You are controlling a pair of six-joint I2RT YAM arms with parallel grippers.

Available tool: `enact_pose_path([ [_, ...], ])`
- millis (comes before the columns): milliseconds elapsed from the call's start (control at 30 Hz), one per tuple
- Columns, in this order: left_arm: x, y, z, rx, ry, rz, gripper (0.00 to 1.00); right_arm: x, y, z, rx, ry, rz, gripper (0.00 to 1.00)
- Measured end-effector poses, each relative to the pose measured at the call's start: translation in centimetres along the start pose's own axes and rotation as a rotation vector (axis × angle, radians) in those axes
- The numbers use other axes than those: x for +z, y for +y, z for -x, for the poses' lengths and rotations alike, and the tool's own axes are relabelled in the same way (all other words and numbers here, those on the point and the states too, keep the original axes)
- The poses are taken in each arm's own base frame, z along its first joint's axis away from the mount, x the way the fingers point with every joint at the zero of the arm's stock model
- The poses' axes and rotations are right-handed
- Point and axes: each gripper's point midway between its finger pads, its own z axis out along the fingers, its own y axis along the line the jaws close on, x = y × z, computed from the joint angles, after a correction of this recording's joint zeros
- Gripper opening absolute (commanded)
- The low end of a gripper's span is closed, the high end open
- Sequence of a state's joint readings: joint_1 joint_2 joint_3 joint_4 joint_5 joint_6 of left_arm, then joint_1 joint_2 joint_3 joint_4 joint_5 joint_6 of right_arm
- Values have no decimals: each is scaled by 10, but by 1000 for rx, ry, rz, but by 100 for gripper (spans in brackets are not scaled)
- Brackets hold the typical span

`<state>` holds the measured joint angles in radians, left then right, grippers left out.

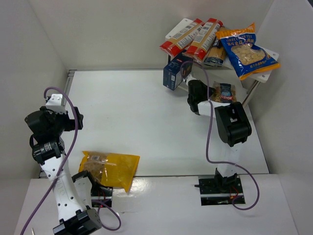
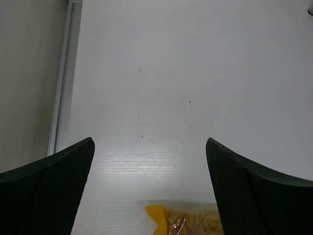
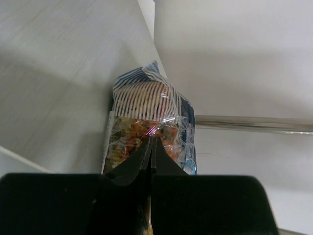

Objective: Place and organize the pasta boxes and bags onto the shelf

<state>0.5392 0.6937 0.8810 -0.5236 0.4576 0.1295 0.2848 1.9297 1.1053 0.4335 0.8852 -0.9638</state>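
Top external view is showing a white surface [image 1: 137, 112] boxed in by white walls, with the shelf [image 1: 174, 32] standing at the far right corner. At the shelf's near side, the right claw [image 3: 151, 146] is pinching the spiral pasta bag [image 3: 146, 117], its fingers closed together on the bag's end. Over the surface, the left claw [image 2: 149, 144] is hanging wide open and holding nothing, with the yellow bag [image 1: 110, 169] lying just below it by the near edge.

- I'm seeing two red-and-cream spaghetti bags [image 1: 182, 36] [image 1: 204, 34] and a blue-and-orange bag [image 1: 247, 51] lying atop the far-right white shelf [image 1: 266, 78].
- Navy box [image 1: 174, 71] is standing at its left end.
- Clear spiral-pasta bag [image 3: 146, 132] is sitting under the top board.
- Yellow bag [image 1: 110, 166] is lying flat, near left.
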Motion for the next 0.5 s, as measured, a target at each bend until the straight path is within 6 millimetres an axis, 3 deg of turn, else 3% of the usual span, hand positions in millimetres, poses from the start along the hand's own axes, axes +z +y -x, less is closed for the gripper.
enact_pose_path([
  [500, 0, 0, 0, 0, 0, 0, 100, 22, 4, -4, -24, 13, -24, 0],
])
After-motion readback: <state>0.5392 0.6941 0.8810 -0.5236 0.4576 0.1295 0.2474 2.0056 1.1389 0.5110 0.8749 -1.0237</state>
